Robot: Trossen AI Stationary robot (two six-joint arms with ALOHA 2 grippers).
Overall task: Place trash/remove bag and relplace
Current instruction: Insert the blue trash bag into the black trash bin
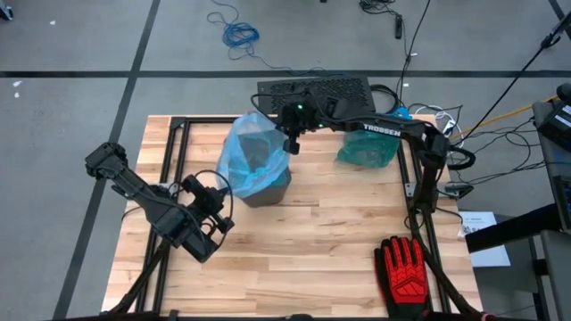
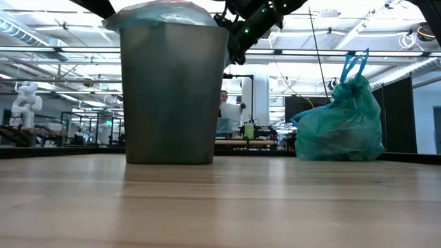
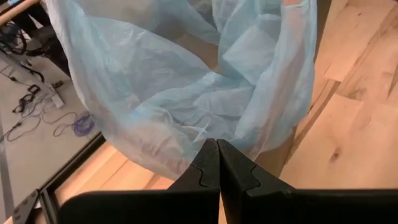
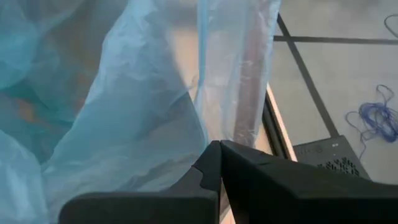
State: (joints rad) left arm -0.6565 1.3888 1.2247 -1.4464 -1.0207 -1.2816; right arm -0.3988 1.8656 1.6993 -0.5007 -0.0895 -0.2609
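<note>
A robotics lab or workshop: a butcher-block table [image 1: 303,241] on a grey concrete floor strewn with cables [image 1: 234,28], with a white robot arm [image 2: 26,96], benches and ceiling strip lights [image 2: 289,52] behind.

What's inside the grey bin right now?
A light blue bag lines the grey bin, draped over its rim. The right gripper sits at the rim. Whether trash lies inside cannot be seen; the liner's folds hide the bottom.
</note>
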